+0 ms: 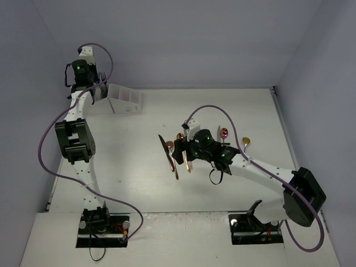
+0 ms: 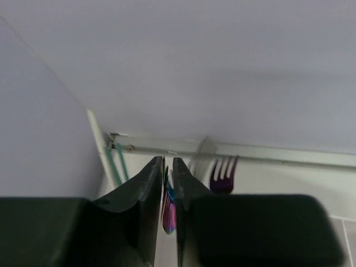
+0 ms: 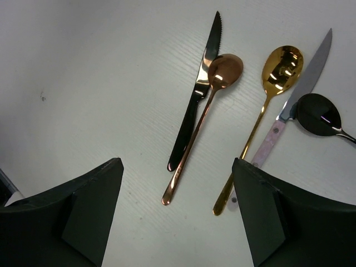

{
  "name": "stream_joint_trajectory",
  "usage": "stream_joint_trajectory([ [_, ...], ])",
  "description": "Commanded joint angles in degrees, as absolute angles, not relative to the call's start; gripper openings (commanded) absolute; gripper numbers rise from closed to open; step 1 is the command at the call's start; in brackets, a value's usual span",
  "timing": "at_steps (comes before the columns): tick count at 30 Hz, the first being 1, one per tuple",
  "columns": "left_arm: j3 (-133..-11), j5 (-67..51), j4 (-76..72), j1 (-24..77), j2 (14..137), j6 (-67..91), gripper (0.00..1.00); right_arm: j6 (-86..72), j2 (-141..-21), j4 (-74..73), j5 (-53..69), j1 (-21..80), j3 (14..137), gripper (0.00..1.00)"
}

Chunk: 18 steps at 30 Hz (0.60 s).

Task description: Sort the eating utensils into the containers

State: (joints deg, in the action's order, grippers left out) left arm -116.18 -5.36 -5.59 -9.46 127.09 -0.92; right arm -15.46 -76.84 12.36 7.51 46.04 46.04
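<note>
My left gripper is at the white rack at the far left. In the left wrist view its jaws are shut on an iridescent purple-pink utensil. A purple fork and teal handles stand just beyond. My right gripper hangs open and empty over the loose utensils at mid-table. Between its fingers lie a black knife and a copper spoon. To their right lie a gold spoon, a pink-handled silver knife and a black spoon.
A purple spoon and another gold spoon lie right of the right wrist. White walls enclose the table at the back and on both sides. The rack stands in the back left corner, close to the wall.
</note>
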Motion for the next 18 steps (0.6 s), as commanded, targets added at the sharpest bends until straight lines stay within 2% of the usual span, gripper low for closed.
stream_joint_trajectory([
  [1, -114.13, -7.16, -11.65, -7.91, 122.61, -1.19, 0.16, -18.98, -77.56, 13.59, -0.12, 45.44, 45.84, 0.75],
  [3, -112.97, -7.36, -11.67, -7.76, 121.43, -0.69, 0.26, -19.83, -78.54, 12.02, -2.7, 45.42, 45.64, 0.75],
  [5, -111.55, -7.38, -11.6, -7.53, 119.85, 0.01, 0.42, -21.11, -79.42, 10.85, -5.28, 45.41, 45.47, 0.73],
  [9, -108.53, -6.65, -11.53, -6.62, 114.31, 2.1, 0.62, -23.83, -80.46, 9.96, -8.27, 45.35, 44.52, 0.66],
  [13, -102.48, -3.19, -11.39, -4.82, 105.82, 4.65, 0.75, -25.53, -82.25, 9.63, -8.87, 45.35, 44.47, 0.57],
  [18, -91.85, 2.85, -8.24, -0.95, 90.62, 8.87, 0.83, -27.92, -83.28, 8.98, -9.73, 45.35, 43.95, 0.47],
])
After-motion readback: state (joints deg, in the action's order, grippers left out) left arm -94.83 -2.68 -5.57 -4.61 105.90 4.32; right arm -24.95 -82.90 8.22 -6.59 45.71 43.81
